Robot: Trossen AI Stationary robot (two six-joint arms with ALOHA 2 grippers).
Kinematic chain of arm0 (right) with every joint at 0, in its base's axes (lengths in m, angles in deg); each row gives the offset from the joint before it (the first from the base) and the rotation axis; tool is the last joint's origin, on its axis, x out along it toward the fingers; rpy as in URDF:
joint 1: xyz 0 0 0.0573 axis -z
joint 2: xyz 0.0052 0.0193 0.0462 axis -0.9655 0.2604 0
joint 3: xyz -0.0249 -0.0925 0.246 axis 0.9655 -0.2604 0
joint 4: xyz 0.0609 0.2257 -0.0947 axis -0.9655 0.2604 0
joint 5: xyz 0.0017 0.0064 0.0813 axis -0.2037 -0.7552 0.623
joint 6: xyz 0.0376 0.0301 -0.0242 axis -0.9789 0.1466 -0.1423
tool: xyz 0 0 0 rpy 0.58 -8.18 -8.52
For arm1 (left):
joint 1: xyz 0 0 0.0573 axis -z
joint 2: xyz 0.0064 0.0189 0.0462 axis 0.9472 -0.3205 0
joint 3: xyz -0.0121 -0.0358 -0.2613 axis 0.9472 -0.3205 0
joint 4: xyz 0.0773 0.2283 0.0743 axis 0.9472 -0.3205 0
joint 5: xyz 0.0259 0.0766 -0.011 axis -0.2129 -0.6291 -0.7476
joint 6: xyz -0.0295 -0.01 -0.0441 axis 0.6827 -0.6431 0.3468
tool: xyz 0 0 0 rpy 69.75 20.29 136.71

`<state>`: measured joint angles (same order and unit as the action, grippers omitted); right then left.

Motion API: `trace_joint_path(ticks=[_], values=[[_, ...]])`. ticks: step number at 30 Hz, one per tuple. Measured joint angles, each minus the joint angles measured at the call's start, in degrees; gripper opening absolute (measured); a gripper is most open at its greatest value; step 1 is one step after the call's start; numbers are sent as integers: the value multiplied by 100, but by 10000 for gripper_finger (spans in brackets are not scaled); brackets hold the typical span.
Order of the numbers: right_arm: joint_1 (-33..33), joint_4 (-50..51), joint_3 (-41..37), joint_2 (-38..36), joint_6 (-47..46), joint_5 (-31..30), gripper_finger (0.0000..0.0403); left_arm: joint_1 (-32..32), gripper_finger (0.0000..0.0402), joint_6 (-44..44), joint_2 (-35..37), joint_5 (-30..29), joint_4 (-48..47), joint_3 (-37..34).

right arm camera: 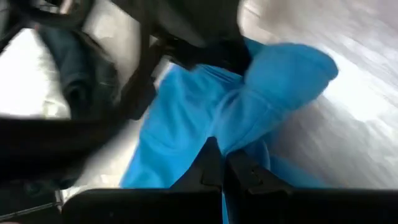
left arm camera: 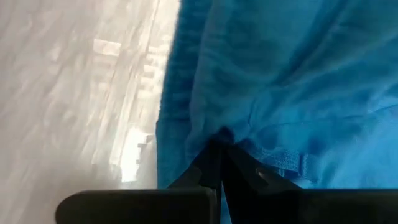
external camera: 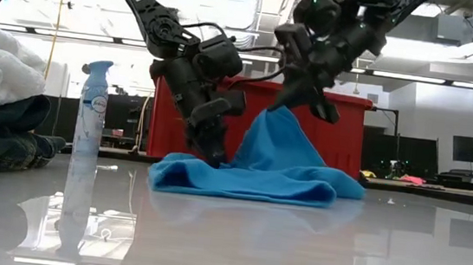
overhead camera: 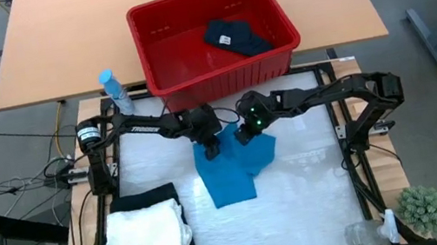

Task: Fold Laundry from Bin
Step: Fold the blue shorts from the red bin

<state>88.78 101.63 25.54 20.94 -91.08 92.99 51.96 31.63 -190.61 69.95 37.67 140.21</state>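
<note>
The counter (overhead camera: 319, 203) spreads pale and glossy beneath both my hands, which work close together near its middle. Beyond them, on the far side from me, stands the red bin (overhead camera: 159, 70), and inside it, toward my right hand's side, lies a dark garment (overhead camera: 236, 37). Off to the near side of my left hand sits a folded stack: a white crinkled cloth (overhead camera: 144, 235) resting on top of a black garment (overhead camera: 145, 200), well apart from where I am working. Directly under and between my hands is the bright blue cloth (overhead camera: 232, 177), part of it flat on the counter and part of it pulled up into a peak. My left hand (overhead camera: 211, 150) is pressed down low at the cloth's edge, its fingers (left arm camera: 214, 165) closed tight on a pinch of the blue fabric. My right hand (overhead camera: 244, 133), just beside it and raised a little higher, is likewise clamped on a fold of the blue cloth, lifting that part off the counter. Farther out past my left hand, near the bin's corner, a spray bottle (overhead camera: 115, 90) stands upright.
</note>
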Motion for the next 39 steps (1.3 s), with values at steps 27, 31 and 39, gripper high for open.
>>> trace_joint_path(ticks=[27, 31, 39], values=[[-528, -474, 272, 302, 277, 612, 45, -113, 0, 92, -173, 118, 441, -7], [-564, -445, 288, 295, 367, 619, 60, -126, 0, 91, -173, 82, 385, -7], [-685, -552, 292, 284, 571, 767, 113, -128, 0, 122, -173, -198, 477, -7]])
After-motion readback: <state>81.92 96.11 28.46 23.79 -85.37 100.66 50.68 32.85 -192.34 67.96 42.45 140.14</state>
